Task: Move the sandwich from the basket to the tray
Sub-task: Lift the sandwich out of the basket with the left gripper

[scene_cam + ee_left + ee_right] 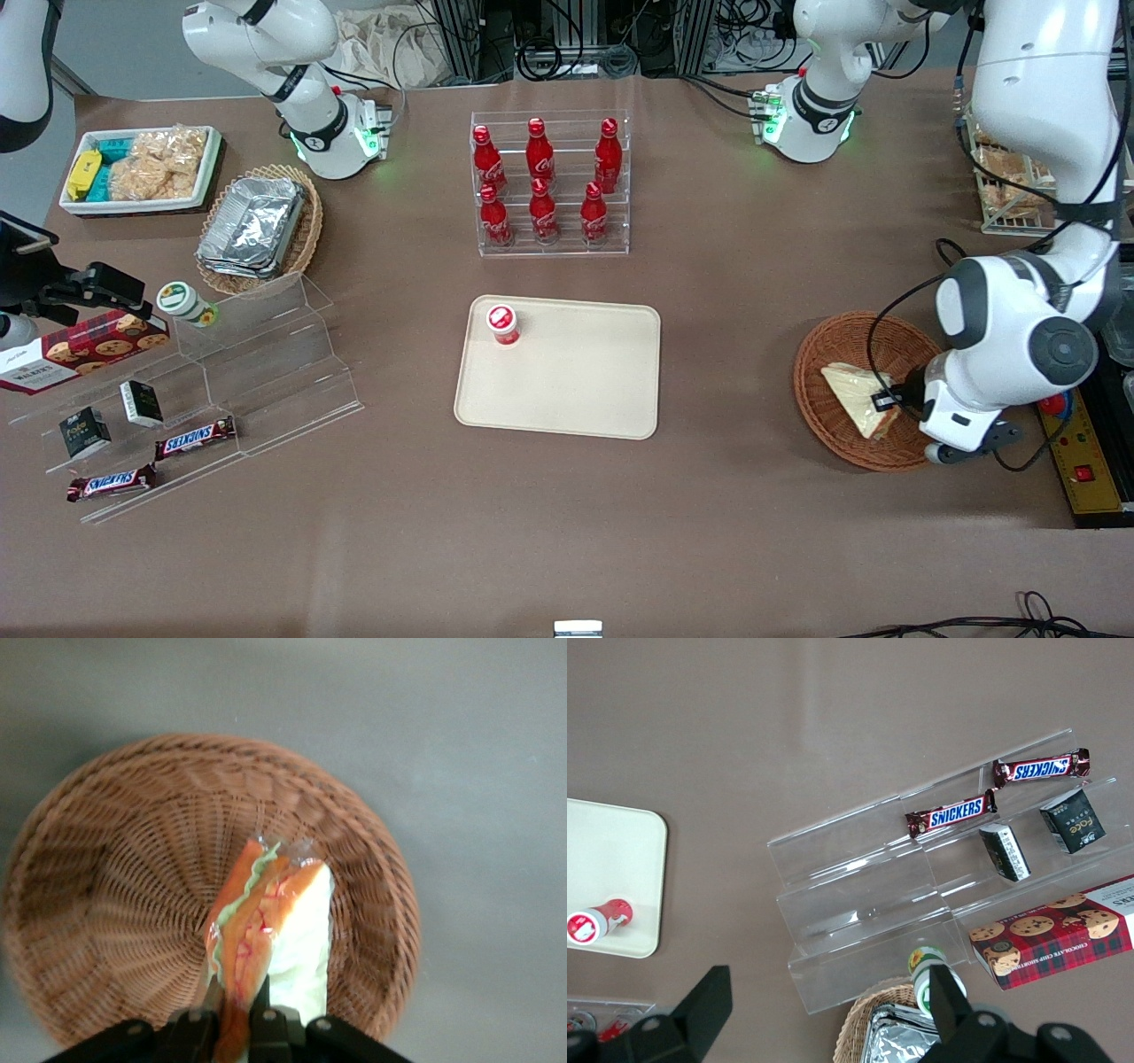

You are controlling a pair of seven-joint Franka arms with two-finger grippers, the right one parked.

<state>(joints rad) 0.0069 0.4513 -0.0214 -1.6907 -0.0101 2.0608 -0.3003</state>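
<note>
Front view showed a brown table [567, 532] with the working arm [1032, 221] bent down over its own end of it. Largest of the loose things was the cream tray [576, 390], lying flat near the middle of the table with a small red-capped bottle [502, 324] standing in one corner of it, the corner farther from the front camera. A clear rack of red cola bottles [549, 182] stood farther from the camera than the tray, well apart from it. Toward the parked arm's end sat a clear stepped display [257, 372] carrying Snickers bars [195, 437], small dark boxes [141, 403] and a cookie box [84, 348].

The round reddish-brown basket [819, 390] rested on the table toward the working arm's end, well apart from the tray. Above it hung the sandwich [855, 390], a pale wedge still over the basket.

The gripper [890, 403] was up above the basket with the sandwich. In the left wrist view its dark fingers [266, 1019] were closed in on the sandwich [292, 930], pinching the wrapped wedge at its orange filling edge, with the woven basket [115, 904] spread beneath.
</note>
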